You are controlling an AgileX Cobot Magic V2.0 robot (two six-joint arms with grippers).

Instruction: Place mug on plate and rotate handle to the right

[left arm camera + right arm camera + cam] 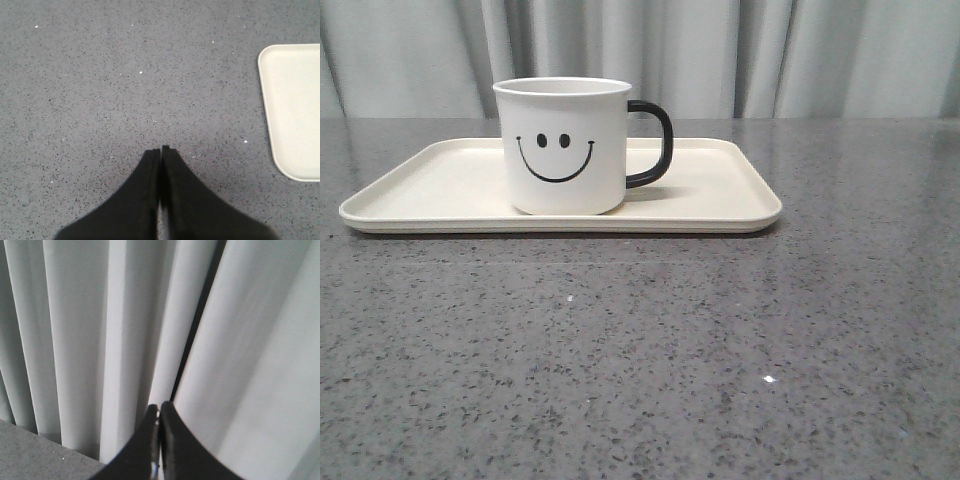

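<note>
From the front, the gray speckled desk (650, 360) has lots of open room on the near side and on both sides of the plate (440, 185). The plate lies flat toward the far edge of the desk, its long side running left to right. The mug (567, 145) stands upright on the plate, a little left of the plate's middle. It is white, with a black smiley face looking at the camera. Its black handle (655, 145) sticks out to the right. A pale curtain (740, 55) hangs behind the far edge of the desk. No arm shows in this view.

From the left wrist, the left gripper (161, 149) hangs over bare desk (100, 75). Its two black fingers are pressed together and hold nothing. Two rounded corners of the plate (295, 110) show off to the side, well apart from the fingers.

From the right wrist, the right gripper (159, 407) points at the curtain (80, 340). Its fingers are closed together too, with nothing between them. A small corner of the desk (35, 455) shows below the curtain folds.
</note>
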